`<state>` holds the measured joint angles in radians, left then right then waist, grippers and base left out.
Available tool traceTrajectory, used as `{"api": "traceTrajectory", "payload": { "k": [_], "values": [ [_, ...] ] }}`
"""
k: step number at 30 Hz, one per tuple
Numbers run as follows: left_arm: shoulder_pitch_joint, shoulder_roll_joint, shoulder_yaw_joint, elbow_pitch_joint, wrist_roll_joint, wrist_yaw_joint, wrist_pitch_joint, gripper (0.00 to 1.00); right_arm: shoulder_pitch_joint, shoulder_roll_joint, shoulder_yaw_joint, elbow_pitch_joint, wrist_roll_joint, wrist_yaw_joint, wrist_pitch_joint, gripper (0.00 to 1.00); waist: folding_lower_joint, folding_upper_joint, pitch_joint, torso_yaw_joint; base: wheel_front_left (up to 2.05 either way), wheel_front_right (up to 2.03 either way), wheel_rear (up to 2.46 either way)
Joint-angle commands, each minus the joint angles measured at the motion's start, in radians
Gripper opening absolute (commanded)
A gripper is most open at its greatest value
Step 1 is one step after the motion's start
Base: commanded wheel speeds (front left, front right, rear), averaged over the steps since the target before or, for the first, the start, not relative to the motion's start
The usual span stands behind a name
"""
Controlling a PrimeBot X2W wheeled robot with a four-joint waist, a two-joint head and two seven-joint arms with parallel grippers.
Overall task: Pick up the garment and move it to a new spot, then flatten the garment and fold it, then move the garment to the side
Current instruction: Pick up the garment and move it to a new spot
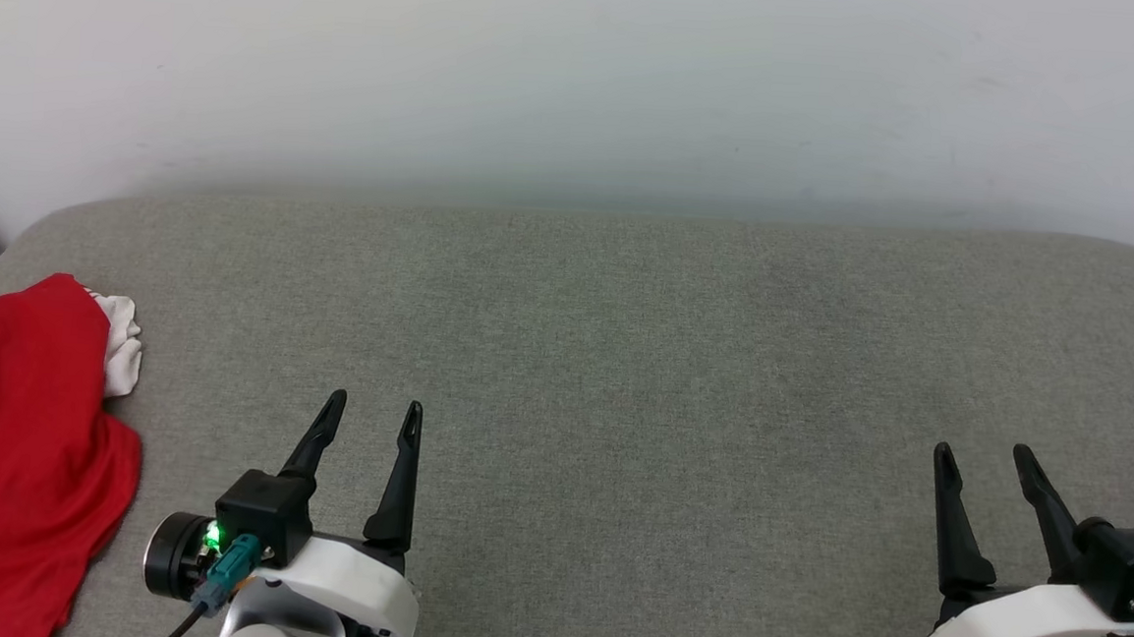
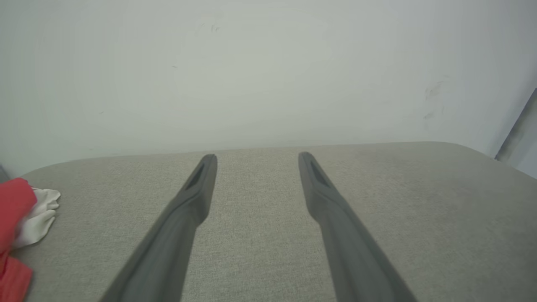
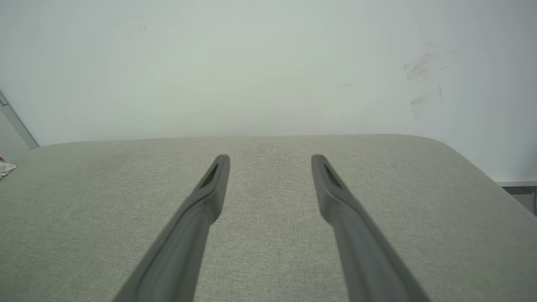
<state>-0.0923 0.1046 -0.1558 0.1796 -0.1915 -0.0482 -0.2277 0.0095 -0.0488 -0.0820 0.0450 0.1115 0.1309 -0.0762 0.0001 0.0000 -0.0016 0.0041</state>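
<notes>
The garment (image 1: 18,443) is a bright red bundle with a bit of white trim, lying crumpled at the far left edge of the grey cushion. Its red and white edge (image 2: 21,218) also shows at the left of the left wrist view, and a scrap of its white trim (image 3: 6,167) at the left edge of the right wrist view. My left gripper (image 1: 373,407) hovers open just right of the garment, nothing between its fingers. My right gripper (image 1: 982,450) stands open far to the right, also empty.
The grey fabric cushion (image 1: 623,361) spans the whole scene, with rounded far corners. A pale wall (image 1: 581,83) rises right behind its far edge. The cushion's left edge drops off beside the garment.
</notes>
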Motion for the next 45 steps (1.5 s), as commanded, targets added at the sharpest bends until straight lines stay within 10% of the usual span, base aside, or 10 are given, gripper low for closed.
{"api": "traceTrajectory", "payload": {
  "k": [1,35,45],
  "values": [
    [-0.017,0.000,-0.003,-0.002,0.019,0.004,-0.008,1.00,0.001,-0.003,0.000,-0.009,-0.019,0.000,-0.007,1.00,-0.0001,0.0000,0.000,0.000,0.00,0.00,0.00],
    [-0.028,-0.030,0.012,0.060,0.095,-0.015,-0.038,1.00,-0.006,-0.002,-0.011,0.014,-0.079,0.000,-0.050,1.00,-0.0001,0.0000,0.004,0.014,0.00,0.00,0.00],
    [-0.048,-0.033,0.027,0.085,0.090,-0.008,-0.038,1.00,0.000,-0.002,-0.011,-0.006,-0.075,0.000,-0.052,1.00,-0.0001,0.0000,0.006,0.109,0.00,0.00,0.00]
  ]
}}
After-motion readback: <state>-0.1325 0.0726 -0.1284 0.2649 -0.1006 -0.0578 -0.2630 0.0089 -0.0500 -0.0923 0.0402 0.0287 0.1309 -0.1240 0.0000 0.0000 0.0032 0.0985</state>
